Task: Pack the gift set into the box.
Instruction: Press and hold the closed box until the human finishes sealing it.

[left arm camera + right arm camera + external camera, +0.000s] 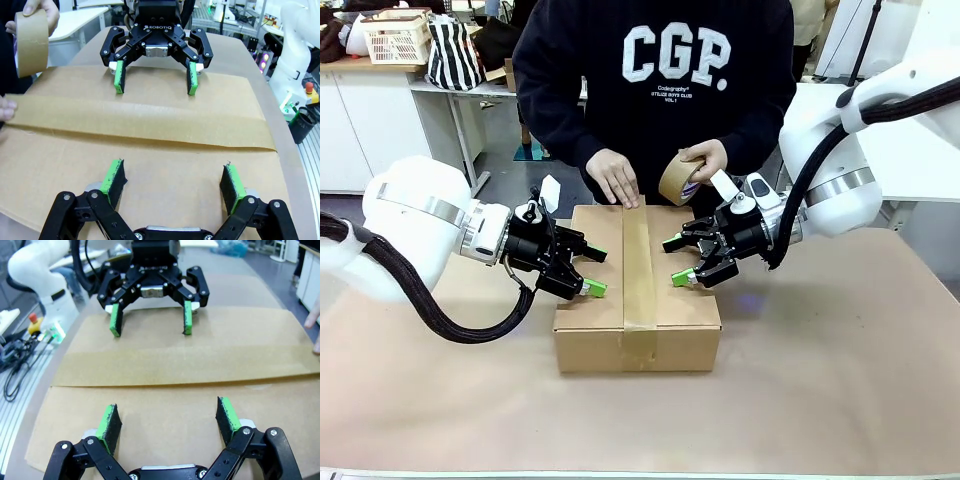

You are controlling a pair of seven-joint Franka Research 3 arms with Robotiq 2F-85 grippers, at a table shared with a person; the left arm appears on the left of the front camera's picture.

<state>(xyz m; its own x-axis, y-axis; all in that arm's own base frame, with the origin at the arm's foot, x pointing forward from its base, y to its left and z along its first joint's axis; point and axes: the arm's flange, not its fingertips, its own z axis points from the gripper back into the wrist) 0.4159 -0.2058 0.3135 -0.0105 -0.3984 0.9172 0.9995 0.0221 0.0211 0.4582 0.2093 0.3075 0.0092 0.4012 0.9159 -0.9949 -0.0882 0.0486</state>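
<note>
A wide table (840,400) covered in a smooth tan sheet carries the box (610,345), a rectangular carton of plain brown corrugated cardboard that sits at the middle of the table, between the two arms. Its top flaps lie flat and closed, and a long strip of glossy brown tape (640,270) runs down the centre seam and over the near wall. The gift set cannot be seen with the flaps shut.

A person in a dark sweatshirt with white lettering stands at the far side. One hand (614,177) presses flat on the far end of the strip; the other hand (708,158) holds a round roll of brown packing tape (679,179).

The left gripper (597,270), black with green pads, reaches over the box's left part, fingers spread apart and holding nothing. In the left wrist view its pads (114,176) hover over bare cardboard. The right gripper (677,260) faces it over the right part, its fingers likewise parted and empty, with the tape strip lying between the two.
</note>
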